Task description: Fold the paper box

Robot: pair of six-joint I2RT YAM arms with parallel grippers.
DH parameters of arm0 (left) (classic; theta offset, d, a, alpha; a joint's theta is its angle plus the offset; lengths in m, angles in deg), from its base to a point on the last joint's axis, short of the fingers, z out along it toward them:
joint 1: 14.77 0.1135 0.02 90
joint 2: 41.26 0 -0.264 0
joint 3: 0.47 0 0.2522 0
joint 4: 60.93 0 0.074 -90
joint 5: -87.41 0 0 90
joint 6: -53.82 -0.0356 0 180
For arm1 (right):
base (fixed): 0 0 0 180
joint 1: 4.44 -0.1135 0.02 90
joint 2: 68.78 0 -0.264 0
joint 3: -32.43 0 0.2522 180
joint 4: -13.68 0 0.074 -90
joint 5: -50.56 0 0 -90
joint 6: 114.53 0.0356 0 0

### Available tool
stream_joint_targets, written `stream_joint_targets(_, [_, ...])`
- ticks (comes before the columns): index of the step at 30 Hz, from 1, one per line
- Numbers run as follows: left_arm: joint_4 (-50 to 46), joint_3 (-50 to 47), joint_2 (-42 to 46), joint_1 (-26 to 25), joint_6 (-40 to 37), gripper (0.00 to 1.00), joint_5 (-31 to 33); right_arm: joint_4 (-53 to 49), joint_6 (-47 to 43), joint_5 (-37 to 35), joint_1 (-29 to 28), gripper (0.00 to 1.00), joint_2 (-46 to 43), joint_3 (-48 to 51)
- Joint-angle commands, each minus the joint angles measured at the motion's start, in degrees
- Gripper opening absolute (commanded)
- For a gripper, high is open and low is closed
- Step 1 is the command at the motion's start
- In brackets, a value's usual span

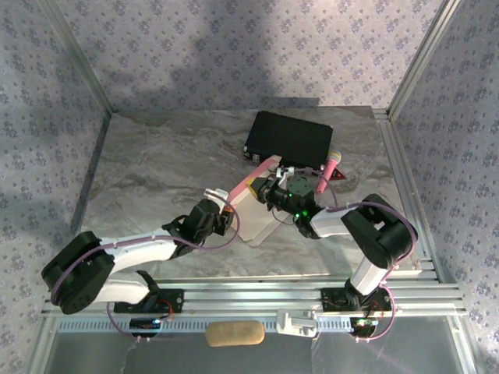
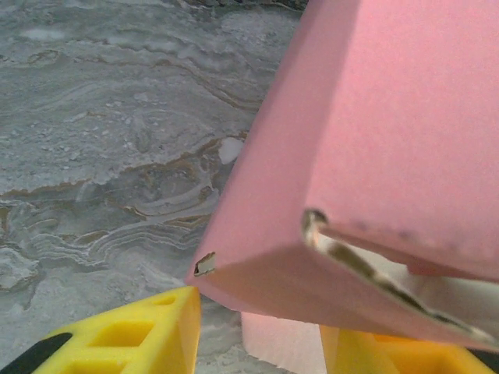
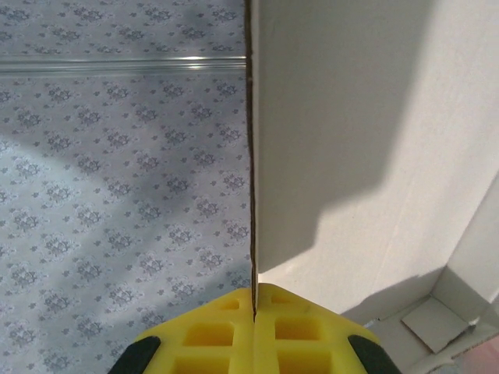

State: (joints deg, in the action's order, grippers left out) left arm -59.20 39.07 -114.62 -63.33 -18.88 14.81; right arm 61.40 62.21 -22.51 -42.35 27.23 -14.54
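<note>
1. Top external view: the paper box point(image 1: 256, 213) is seen near the middle of the counter point(image 1: 156, 164), on the near side of the black case point(image 1: 290, 139) and between the two arms.
2. The box is partly folded: a pale panel is turned upward, and a pink flap is raised along its far side, toward the case.
3. A pink microphone point(image 1: 332, 162) is seen just beside the right end of the case.
4. The box is reached by the left arm point(image 1: 140, 248) from the left and by the right arm point(image 1: 366, 230) from the right.
5. In the left wrist view, a pink corner of the paper box point(image 2: 374, 140) is held above the marbled counter point(image 2: 101, 140). The left jaws stand partly apart, with one yellow finger point(image 2: 140, 335) on each side of that corner. Whether the card is gripped by them cannot be told.
6. In the right wrist view, the right jaws are closed, and the thin edge of a pale box panel point(image 3: 351, 117) is pinched between the yellow fingers point(image 3: 210, 335). This panel is held upright, and patterned wallpaper point(image 3: 117, 179) is seen behind it.
7. A tan oblong pad point(image 1: 234, 333) is seen at the near edge, below the rail on which the arm bases are mounted.
</note>
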Motion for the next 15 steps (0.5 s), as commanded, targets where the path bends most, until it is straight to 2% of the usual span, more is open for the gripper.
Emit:
stream_joint_targets(1, [4.19, 1.42, -0.51, -0.17, 1.17, 0.4, 4.4, -1.52, 0.81, -0.75, -1.19, 0.0, 1.55, -2.28])
stream_joint_targets(6, [7.35, 0.94, -0.99, -0.45, 0.03, 0.38, 6.11, -4.95, 3.24, -3.5, -2.56, 0.0, 1.46, -4.22])
stream_joint_targets(9, [9.37, 0.24, -0.85, -0.68, -1.08, 0.45, 7.37, -8.91, 4.22, -6.47, -3.93, 0.0, 0.47, -5.77])
stream_joint_targets(13, [10.04, -0.49, -0.65, -0.3, -1.83, 0.46, 8.38, -13.05, 3.74, -12.48, -5.88, 0.0, -2.08, -6.14])
stream_joint_targets(15, [10.52, -1.11, -0.29, 1.26, -1.47, 0.46, 6.2, -13.26, 2.4, -14.19, -6.45, 0.0, -1.94, -6.5])
